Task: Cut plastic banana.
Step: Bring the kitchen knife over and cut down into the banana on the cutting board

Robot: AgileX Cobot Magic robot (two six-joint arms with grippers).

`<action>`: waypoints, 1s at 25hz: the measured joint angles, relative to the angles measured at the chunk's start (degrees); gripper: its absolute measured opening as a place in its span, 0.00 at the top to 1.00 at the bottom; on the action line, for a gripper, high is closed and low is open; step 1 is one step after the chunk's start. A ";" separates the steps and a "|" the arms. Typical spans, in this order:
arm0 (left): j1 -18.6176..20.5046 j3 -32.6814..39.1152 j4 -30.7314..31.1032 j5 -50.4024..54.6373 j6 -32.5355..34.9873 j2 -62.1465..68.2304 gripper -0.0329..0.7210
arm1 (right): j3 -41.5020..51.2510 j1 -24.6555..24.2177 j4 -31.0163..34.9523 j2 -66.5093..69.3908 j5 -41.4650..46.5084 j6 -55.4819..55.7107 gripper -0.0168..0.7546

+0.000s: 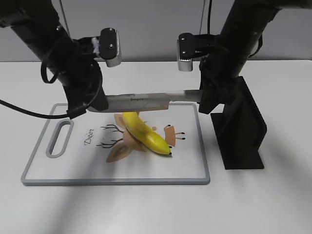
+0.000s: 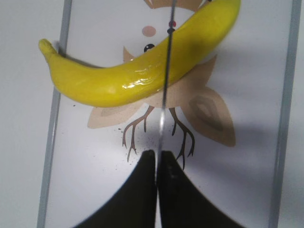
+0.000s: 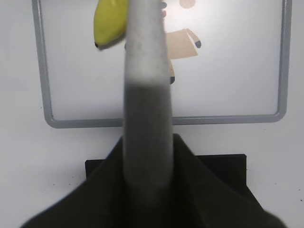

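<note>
the banana (image 1: 145, 136) lies on the cutting board (image 1: 195, 168), across the printed deer picture (image 1: 117, 146), with its dark tip toward 4 o'clock in the exterior view and its stem end under the knife (image 1: 146, 100). it is whole; no cut shows.

my left gripper (image 2: 156, 159) is clenched on the blade end of the knife: in the left wrist view the two dark fingers (image 2: 137, 190) meet on the thin edge, and the blade runs straight up toward 12 o'clock, crossing the banana right of its middle. my right gripper (image 3: 145, 156) holds the grey handle end, fingers closed around it; in the right wrist view the knife runs toward 12 o'clock and covers part of the banana, whose dark tip shows at 11 o'clock. the black stand (image 1: 243, 131) sits on the table (image 1: 273, 204) at 3 o'clock of the board, just behind the right arm.

step in hand, as i judge it: the knife is carried level between both grippers and lined up over the banana, above it in the exterior view. whether the edge already touches the peel i cannot tell.

next move calls for: lower both ends together, at the same rate, so the blade stays level and does not twist in the left grip. the glossy curved fruit may roll or slide under pressure; press straight down, not sideways.
</note>
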 joint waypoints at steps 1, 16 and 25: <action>0.00 -0.05 -0.02 -0.22 0.00 0.48 0.96 | 0.00 -0.19 0.09 0.52 -0.30 0.00 0.74; 0.48 -1.55 -3.44 -4.21 0.60 10.12 0.96 | -0.58 -0.92 -0.81 9.90 -5.60 -0.49 0.72; 0.58 -1.55 -4.18 -4.15 0.78 10.24 0.96 | -0.74 -1.04 -0.63 10.18 -5.65 -0.49 0.72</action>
